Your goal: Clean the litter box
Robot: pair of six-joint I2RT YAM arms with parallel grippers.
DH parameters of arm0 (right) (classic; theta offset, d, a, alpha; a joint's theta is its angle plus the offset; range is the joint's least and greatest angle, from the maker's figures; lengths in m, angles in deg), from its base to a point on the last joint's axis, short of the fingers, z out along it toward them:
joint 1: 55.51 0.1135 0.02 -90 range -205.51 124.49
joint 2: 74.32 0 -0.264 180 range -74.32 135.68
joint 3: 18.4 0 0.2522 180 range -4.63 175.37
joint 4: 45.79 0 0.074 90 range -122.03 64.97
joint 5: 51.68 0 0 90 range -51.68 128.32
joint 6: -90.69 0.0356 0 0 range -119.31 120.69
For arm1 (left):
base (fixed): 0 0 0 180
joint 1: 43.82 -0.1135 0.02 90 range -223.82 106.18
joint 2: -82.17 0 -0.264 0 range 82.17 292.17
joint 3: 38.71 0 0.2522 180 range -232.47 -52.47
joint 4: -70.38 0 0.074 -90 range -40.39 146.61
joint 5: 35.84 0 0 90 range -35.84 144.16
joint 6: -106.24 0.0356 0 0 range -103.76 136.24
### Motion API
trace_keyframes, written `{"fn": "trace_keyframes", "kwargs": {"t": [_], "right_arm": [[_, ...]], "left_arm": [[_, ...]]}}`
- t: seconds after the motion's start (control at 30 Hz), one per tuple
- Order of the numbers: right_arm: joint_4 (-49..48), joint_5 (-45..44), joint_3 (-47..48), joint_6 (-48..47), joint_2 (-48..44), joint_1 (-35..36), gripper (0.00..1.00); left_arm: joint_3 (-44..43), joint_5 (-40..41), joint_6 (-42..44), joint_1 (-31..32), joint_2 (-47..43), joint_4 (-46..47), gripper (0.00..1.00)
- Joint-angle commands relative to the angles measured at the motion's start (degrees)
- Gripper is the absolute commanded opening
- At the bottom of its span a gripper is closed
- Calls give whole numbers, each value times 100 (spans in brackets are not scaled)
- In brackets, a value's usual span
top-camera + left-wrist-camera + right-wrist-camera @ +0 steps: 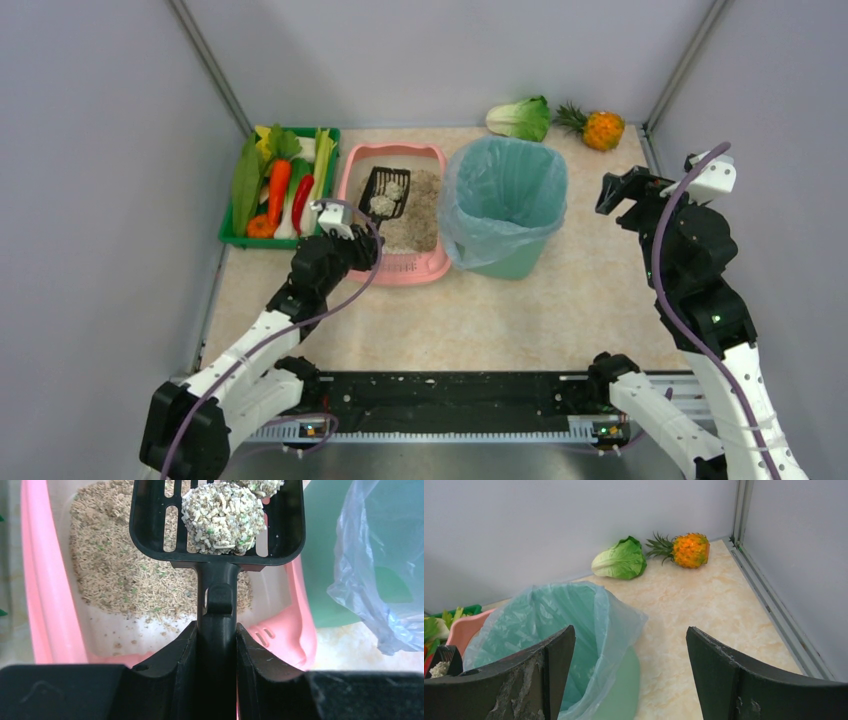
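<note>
left wrist | left gripper [216,630] clamped on scoop [217,575] | second clump [260,485] cut off | right gripper [629,635] apart

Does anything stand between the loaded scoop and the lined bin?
Nothing visible. The scoop, shut in the left end effector, sits over the litter box; the open bin stands beside it.
</note>
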Motion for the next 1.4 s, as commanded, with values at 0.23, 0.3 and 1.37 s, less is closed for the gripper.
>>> {"fn": "trace_keyframes", "kwargs": {"t": [0.23,0.3,1.37], "right_arm": [[-96,63,59,-46,67,49,82],[-94,48,45,-40,62,49,82],[37,-59,103,-125,-29,51,84]], "left_arm": [[-1020,245,1240,-22,-142,-1151,0],[-1130,326,1324,-26,-174,-1291,0],[-3784,617,1927,-106,790,-3763,0]]}}
